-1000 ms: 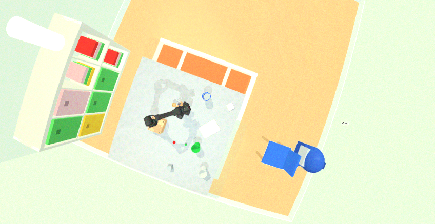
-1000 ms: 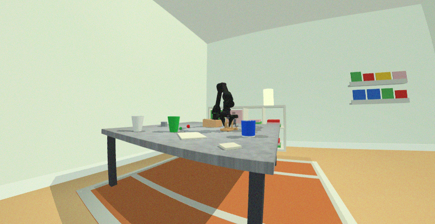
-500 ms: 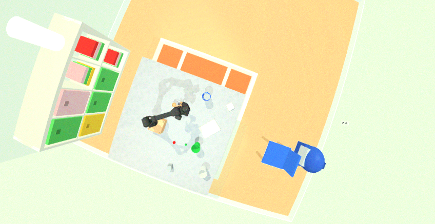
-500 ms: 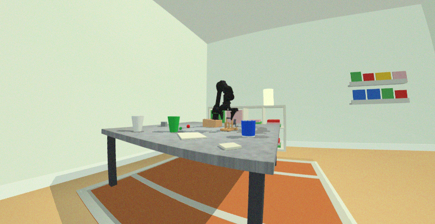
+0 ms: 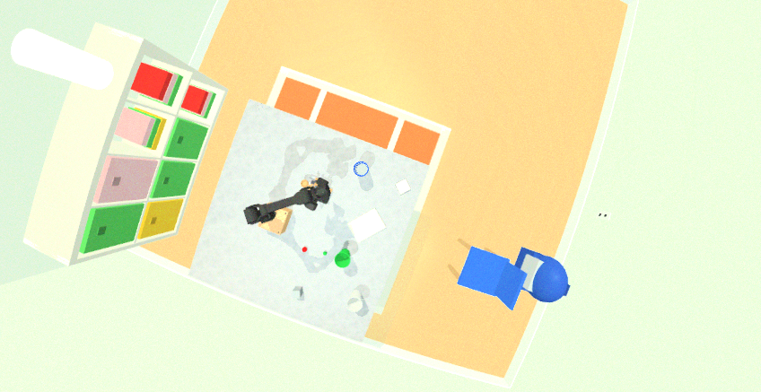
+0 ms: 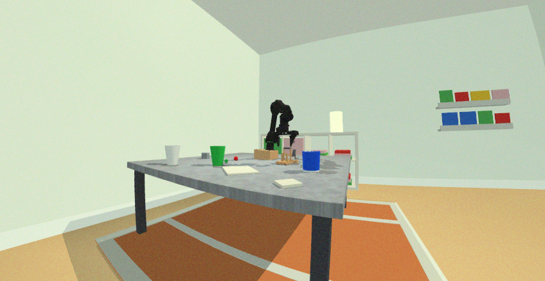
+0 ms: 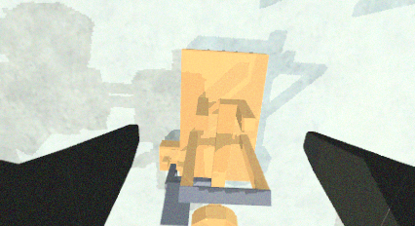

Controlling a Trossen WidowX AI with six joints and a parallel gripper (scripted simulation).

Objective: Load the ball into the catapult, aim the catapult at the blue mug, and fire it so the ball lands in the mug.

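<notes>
The wooden catapult [image 5: 304, 182] [image 6: 286, 161] [image 7: 224, 70] stands on the grey table [image 5: 234, 159] [image 6: 183, 177], partly hidden by the arm in the top view. In the wrist view its base, uprights, dark grey crossbar [image 7: 224, 196] and round wooden cup [image 7: 214, 216] show. My gripper [image 6: 285, 144] [image 7: 223, 135] is open and empty above the catapult, one finger on each side of it in the wrist view. The blue mug [image 5: 354, 169] [image 6: 311, 161] stands upright beyond the catapult. A red ball [image 5: 304, 249] [image 6: 235, 158] and a smaller green ball [image 5: 324, 253] [image 6: 225, 161] lie on the table.
A green cup [image 5: 342, 260] [image 6: 217, 155] stands near the green ball. A white cup [image 5: 354, 301] [image 6: 171, 155] and a small grey block [image 5: 297, 291] [image 6: 205, 155] are farther off. Two flat white pieces lie near the table's edge. The arm stands at a wooden box [image 5: 277, 222] [image 6: 265, 154].
</notes>
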